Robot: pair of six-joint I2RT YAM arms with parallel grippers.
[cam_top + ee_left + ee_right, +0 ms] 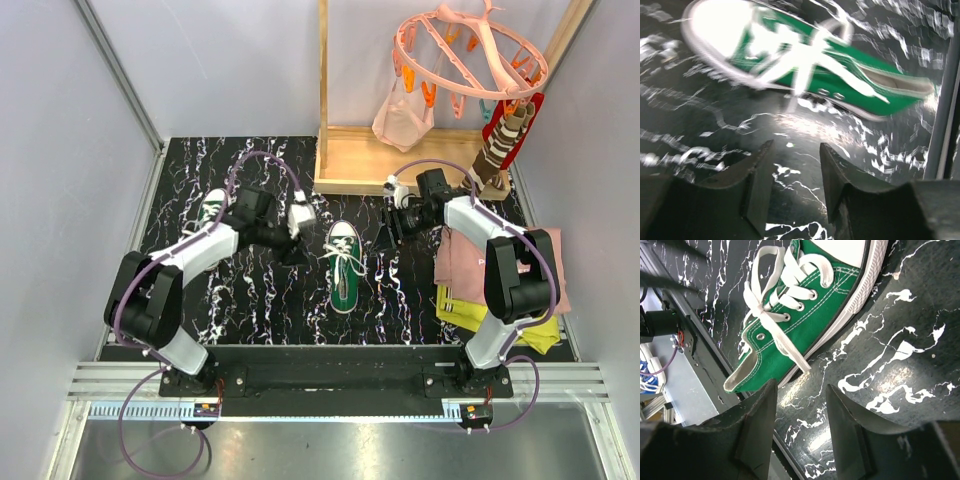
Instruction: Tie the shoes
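1. The left arm (175, 265) rises from its base at the near-left edge and folds at the elbow. Its forearm reaches right and away across the black marbled bench (270, 300).
2. The left claw (795, 150) hangs low over the bench, released. Its two fingers stand apart with only bare surface between them.
3. The right arm (510, 270) folds at its elbow over the folded clothes (465, 290), and its wrist points left toward the bench's middle.
4. The right claw (800, 390) is also released, fingers parted and nothing held.
5. The middle shoe (343, 268) lies on the bench between the two claws, near both and touching neither, with its toe pointing away from the bases.
6. In the right wrist view its white laces (775, 295) form a loop, with one end trailing over the side to the bench.
7. The second shoe (212, 207) lies at the far left, partly hidden behind the left arm.
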